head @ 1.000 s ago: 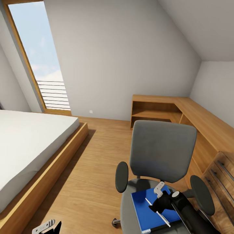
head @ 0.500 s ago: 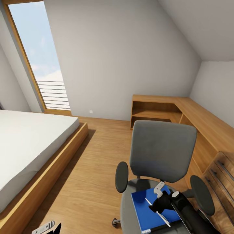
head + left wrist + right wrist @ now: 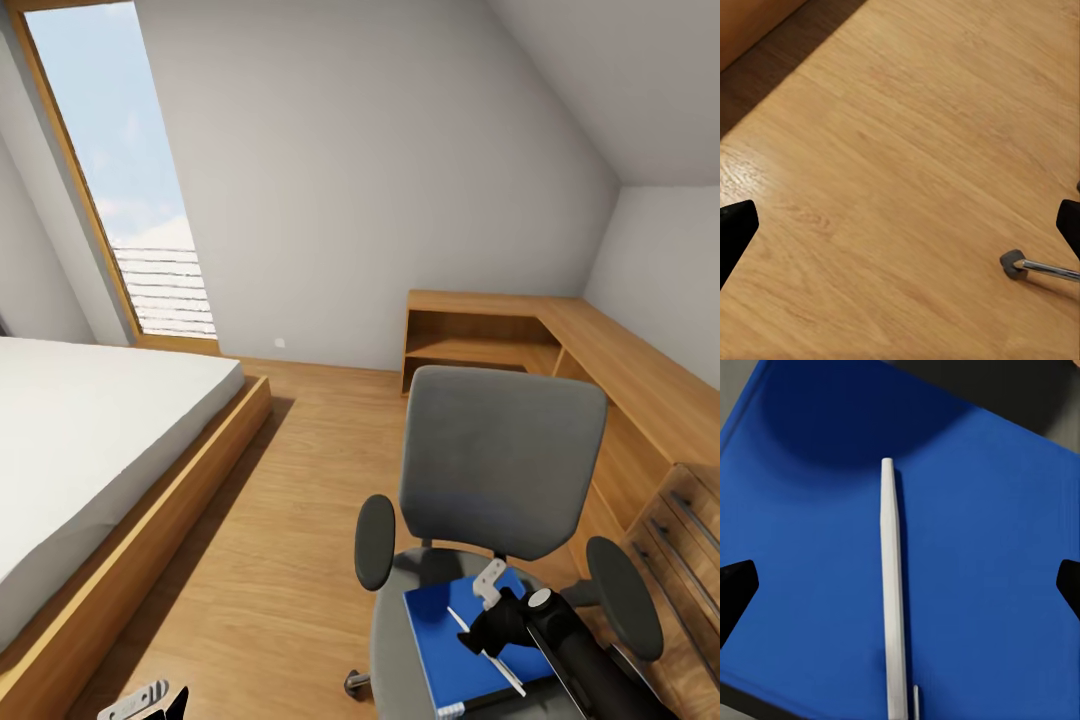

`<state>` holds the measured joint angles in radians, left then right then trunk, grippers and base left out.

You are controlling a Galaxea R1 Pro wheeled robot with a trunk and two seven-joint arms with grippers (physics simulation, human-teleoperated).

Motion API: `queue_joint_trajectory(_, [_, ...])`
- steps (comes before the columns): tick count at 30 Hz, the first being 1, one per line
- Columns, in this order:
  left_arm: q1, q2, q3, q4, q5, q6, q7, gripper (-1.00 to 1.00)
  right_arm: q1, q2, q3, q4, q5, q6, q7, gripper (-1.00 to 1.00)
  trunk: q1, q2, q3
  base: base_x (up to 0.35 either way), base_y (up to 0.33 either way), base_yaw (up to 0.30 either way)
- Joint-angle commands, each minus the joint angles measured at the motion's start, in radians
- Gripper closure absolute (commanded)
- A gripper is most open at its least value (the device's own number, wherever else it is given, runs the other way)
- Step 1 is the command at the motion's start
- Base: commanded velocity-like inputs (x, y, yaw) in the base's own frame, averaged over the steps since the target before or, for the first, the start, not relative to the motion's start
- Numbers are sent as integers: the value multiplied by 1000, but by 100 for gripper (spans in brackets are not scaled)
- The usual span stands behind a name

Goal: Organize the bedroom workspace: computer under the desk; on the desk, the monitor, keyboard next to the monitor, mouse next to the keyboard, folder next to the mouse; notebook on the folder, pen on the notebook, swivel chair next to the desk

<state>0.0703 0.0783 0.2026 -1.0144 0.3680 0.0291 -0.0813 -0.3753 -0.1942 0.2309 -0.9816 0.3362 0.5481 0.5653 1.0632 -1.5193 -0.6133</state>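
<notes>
The grey swivel chair (image 3: pixel 500 460) stands in front of me with its back toward the far wall. On its seat lies the blue folder (image 3: pixel 445 645) (image 3: pixel 967 510), and the white pen (image 3: pixel 503 675) (image 3: pixel 892 600) rests on top of it. My right gripper (image 3: pixel 487 612) (image 3: pixel 900 592) hovers open just above the folder, one finger on each side of the pen, not touching it. Low at my left side, my left gripper (image 3: pixel 145 700) (image 3: pixel 900 229) hangs open over the wooden floor near a chair caster (image 3: pixel 1014 264). The desk, computer, monitor, keyboard, mouse and notebook are out of view.
A bed (image 3: pixel 80 450) on a wooden platform fills the left. A light wooden L-shaped shelf unit (image 3: pixel 480 340) runs along the far and right walls, with a drawer chest (image 3: pixel 685 540) close beside the chair. A tall window (image 3: pixel 120 180) is at the back left.
The head view has shifted very slightly. The left gripper sits a little lower in that view. The right gripper, pen and folder have not moved.
</notes>
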Motion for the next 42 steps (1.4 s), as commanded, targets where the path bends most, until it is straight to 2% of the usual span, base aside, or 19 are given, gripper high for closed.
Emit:
queue_joint_trajectory(1, [0, 0, 1, -1, 10, 3, -5, -100, -1, -1, 2, -2, 10, 2, 7, -100, 4, -8, -4, 0, 0, 0])
queue_joint_trajectory(13, [0, 0, 1, 0, 11, 3, -5, -100, -1, -1, 2, -2, 10, 3, 7, -100, 8, -15, -7, 0, 0, 0])
queue_joint_trajectory(20, [0, 0, 3, 0, 11, 3, -2, -100, -1, -1, 2, -2, 11, 3, 7, -100, 35, -64, -29, 0, 0, 0])
queue_joint_trajectory(33, [0, 0, 26, 0, 19, 3, -3, -100, -1, -1, 2, -2, 11, 3, 7, -100, 35, -64, -29, 0, 0, 0])
queue_joint_trajectory(42, [0, 0, 29, 0, 20, 3, -3, -100, -1, -1, 2, -2, 11, 3, 7, -100, 69, -127, -57, 0, 0, 0])
